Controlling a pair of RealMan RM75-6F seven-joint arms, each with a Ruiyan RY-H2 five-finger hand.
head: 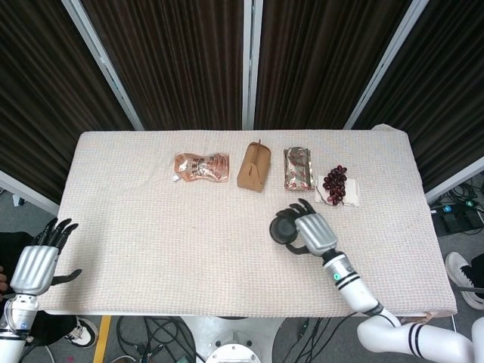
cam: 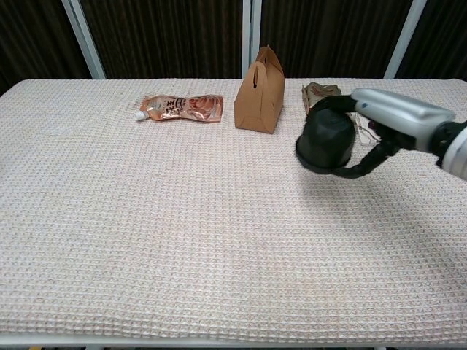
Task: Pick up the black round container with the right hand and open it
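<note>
Chest view first: the right robot hand (cam: 379, 127) is gripping the black round container (cam: 326, 141), its dark fingers (cam: 365, 164) curling under and around the body, and the container is hanging clear above the desk (cam: 182, 240), casting a shadow on the woven cloth just below. Head view is confirming it, with the right robot hand (head: 316, 233) reaching in from the near right edge and the black round container (head: 286, 229) sitting at its fingertips, over the middle-right of the desk (head: 151, 249). Nearest of all, off the near left corner, the left robot hand (head: 38, 261) is hanging beside the desk with fingers spread and nothing in it. Further back, the grapes (head: 335, 180) are lying on a clear tray (head: 349, 195) well behind the container. Along the far row, the foil packet (cam: 319, 90) is peeking out behind the container, the brown paper box (cam: 259, 90) is standing upright beside it, and the orange pouch (cam: 177, 107) is lying flat to the left
</note>
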